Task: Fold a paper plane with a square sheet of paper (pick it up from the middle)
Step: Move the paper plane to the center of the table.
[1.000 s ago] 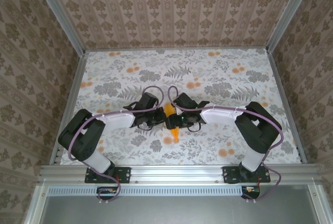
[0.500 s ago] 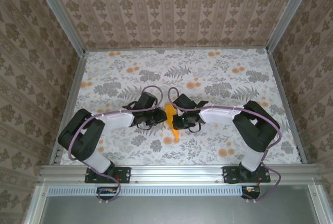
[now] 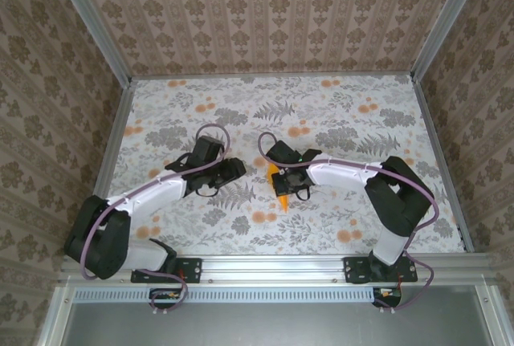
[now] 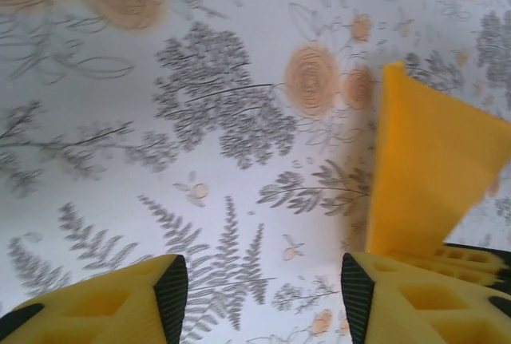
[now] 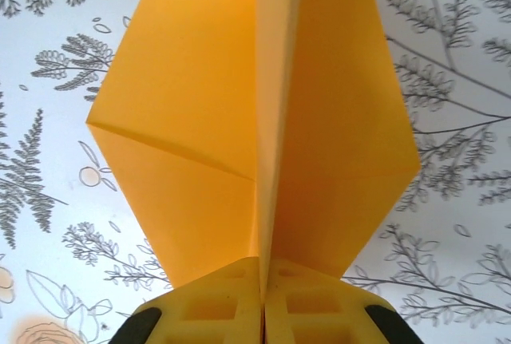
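The square sheet of paper stands folded into an orange-yellow paper plane (image 3: 283, 191) near the table's middle. In the right wrist view the paper plane (image 5: 192, 120) has two wings spreading from a raised centre fold. My right gripper (image 5: 262, 284) is shut on that fold, its yellow fingers pressed together with the paper between them. In the top view the right gripper (image 3: 287, 181) sits right over the plane. My left gripper (image 3: 228, 173) stands open to the left, apart from the plane. In the left wrist view the left gripper (image 4: 259, 288) holds nothing and the paper plane (image 4: 427, 168) shows at the right.
The table (image 3: 361, 121) carries a floral cloth with grey ferns and small orange flower prints (image 3: 261, 217). Patterned walls and aluminium rails (image 3: 112, 145) enclose it on three sides. Both arm bases sit at the near edge.
The left gripper has opened, let go of the plane and drawn back to the left. The right gripper has shut on the plane's centre fold and holds it slightly further right.
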Robot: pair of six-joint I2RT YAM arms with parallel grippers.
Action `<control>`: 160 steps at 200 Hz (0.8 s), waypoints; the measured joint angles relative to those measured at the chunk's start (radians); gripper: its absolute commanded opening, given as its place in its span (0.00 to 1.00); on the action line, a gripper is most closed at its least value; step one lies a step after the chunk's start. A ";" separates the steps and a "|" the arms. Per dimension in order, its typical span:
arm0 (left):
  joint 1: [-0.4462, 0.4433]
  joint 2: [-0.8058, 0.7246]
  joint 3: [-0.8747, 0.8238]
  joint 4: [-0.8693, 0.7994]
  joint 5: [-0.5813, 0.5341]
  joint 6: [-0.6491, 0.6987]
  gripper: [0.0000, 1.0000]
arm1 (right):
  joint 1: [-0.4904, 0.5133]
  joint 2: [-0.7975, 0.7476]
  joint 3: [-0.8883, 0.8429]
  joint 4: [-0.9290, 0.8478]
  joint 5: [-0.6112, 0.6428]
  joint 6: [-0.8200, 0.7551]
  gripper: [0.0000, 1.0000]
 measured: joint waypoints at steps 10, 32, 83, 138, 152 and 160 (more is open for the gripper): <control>0.002 0.000 -0.009 -0.015 -0.013 0.000 0.60 | 0.000 0.000 0.008 -0.011 0.011 -0.005 0.10; 0.002 0.001 -0.018 -0.053 -0.039 0.000 0.65 | 0.000 0.002 0.022 -0.026 0.017 -0.006 0.14; 0.002 0.001 -0.018 -0.086 -0.076 0.003 0.80 | 0.003 0.058 0.034 -0.024 0.016 0.013 0.20; 0.002 0.003 -0.018 -0.116 -0.104 0.011 0.90 | 0.027 0.078 0.039 -0.020 0.034 0.041 0.19; 0.002 0.003 -0.018 -0.119 -0.107 0.012 0.93 | 0.029 0.084 0.039 -0.015 0.047 0.048 0.18; 0.002 0.003 -0.018 -0.122 -0.109 0.012 0.95 | 0.031 0.089 0.039 -0.011 0.058 0.053 0.17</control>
